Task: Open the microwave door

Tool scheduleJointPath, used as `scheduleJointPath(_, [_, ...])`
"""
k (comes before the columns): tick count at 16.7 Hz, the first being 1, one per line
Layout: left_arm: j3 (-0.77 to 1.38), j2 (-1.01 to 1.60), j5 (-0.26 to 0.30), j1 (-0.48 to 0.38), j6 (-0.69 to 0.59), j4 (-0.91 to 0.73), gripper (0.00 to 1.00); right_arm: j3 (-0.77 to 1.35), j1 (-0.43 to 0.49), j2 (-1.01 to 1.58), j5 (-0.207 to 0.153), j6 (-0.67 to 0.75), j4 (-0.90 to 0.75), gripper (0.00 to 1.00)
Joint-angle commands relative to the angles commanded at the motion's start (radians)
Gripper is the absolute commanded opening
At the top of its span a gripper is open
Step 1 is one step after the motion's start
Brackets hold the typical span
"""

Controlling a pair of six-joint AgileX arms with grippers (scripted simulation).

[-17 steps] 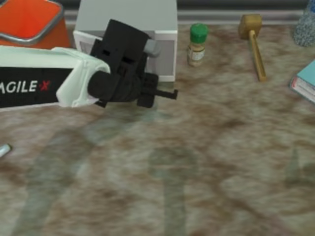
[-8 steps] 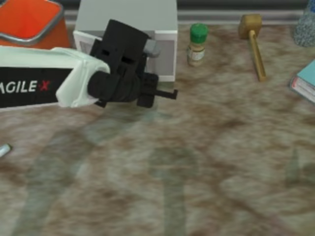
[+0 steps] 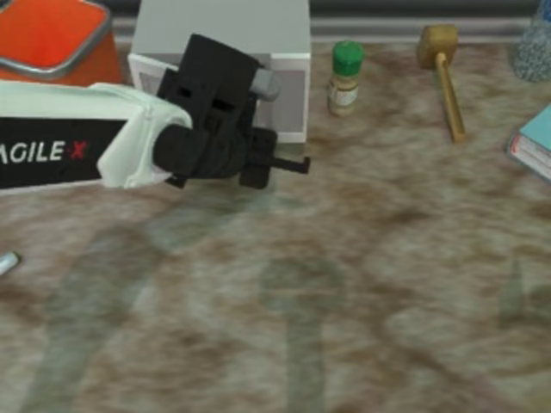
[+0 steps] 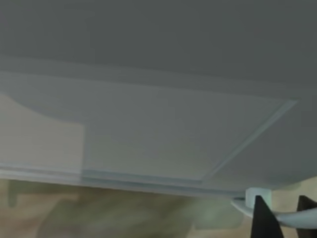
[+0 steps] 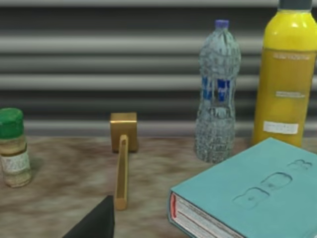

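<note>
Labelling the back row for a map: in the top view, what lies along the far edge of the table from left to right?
Orange bin → microwave → spice jar → wooden mallet → water bottle.

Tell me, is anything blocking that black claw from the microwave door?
Nothing visible does. The left gripper hangs right at the boxy white-grey microwave, by its white-framed door; the green-capped spice jar stands off to the right.

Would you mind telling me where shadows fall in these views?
Top view: soft arm-shaped shadows streak the table below the left arm. Left wrist view: a shadow darkens the table beneath the microwave door. Right wrist view: faint shadows beside the spice jar and wooden mallet.
</note>
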Motion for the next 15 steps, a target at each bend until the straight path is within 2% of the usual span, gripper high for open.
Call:
scheduleJointPath(3, [0.0,0.0,0.0,0.0,0.0,0.0,0.0,0.0,0.0,0.0,0.0,0.0,0.0,1.0])
scheduleJointPath(10, [-0.036,-0.027,0.04,0.015,0.046,0.015,0.0,0.0,0.0,0.0,0.0,0.0,0.0,1.0])
scheduleJointPath(15, [-0.04,-0.029,0.043,0.016,0.051,0.016,0.0,0.0,0.0,0.0,0.0,0.0,0.0,1.0])
